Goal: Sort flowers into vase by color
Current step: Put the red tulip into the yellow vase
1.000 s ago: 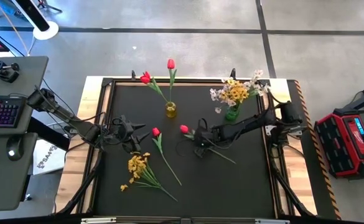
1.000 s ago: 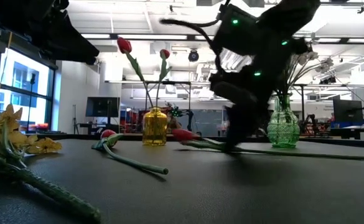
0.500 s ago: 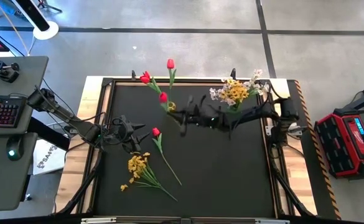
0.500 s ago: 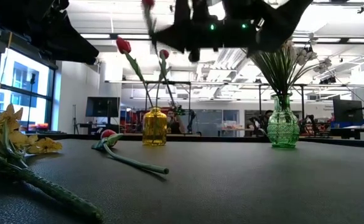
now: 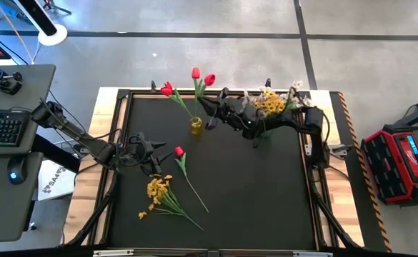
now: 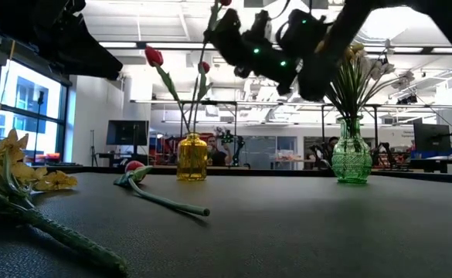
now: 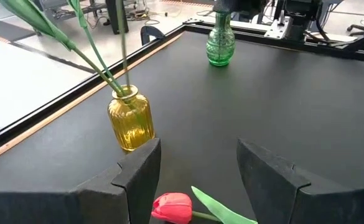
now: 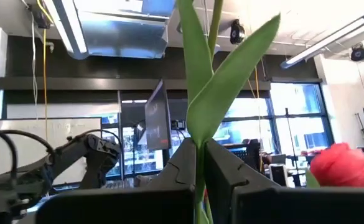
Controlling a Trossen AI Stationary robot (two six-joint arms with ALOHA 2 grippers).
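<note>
My right gripper [image 5: 209, 108] is high over the yellow vase [image 5: 196, 126] near the table's far edge, shut on a red tulip [image 5: 209, 79] that stands nearly upright, bud up. Two red tulips [image 6: 154, 56] stand in that vase with their stems in its mouth. My left gripper [image 7: 197, 180] is open well above the table, to the left of another red tulip [image 7: 172, 208] that lies flat at the table's left middle, touching nothing. A yellow spray [image 5: 158, 193] lies flat near the front left. A green vase [image 6: 351, 158] holds white and yellow sprays [image 5: 273, 103]. My right gripper pinches the tulip's green stem [image 8: 199, 163] between its two fingers, where a long leaf [image 8: 225, 81] leaves the stem. The fingers come roughly level from the table's right and lie across the stem. The tulip hangs nearly upright, lifted off the table, its lower end [image 7: 124, 78] reaching down to the yellow vase's mouth.
The right arm [image 5: 287, 121] stretches across the far edge in front of the green vase. The black mat [image 5: 251, 193] is bare at the middle and right. A raised frame [image 5: 123, 96] borders the table.
My right gripper has lifted its tulip off the table's middle and carried it up and toward the far edge, to above the yellow vase. The tulip has turned from lying flat to nearly upright, bud up.
</note>
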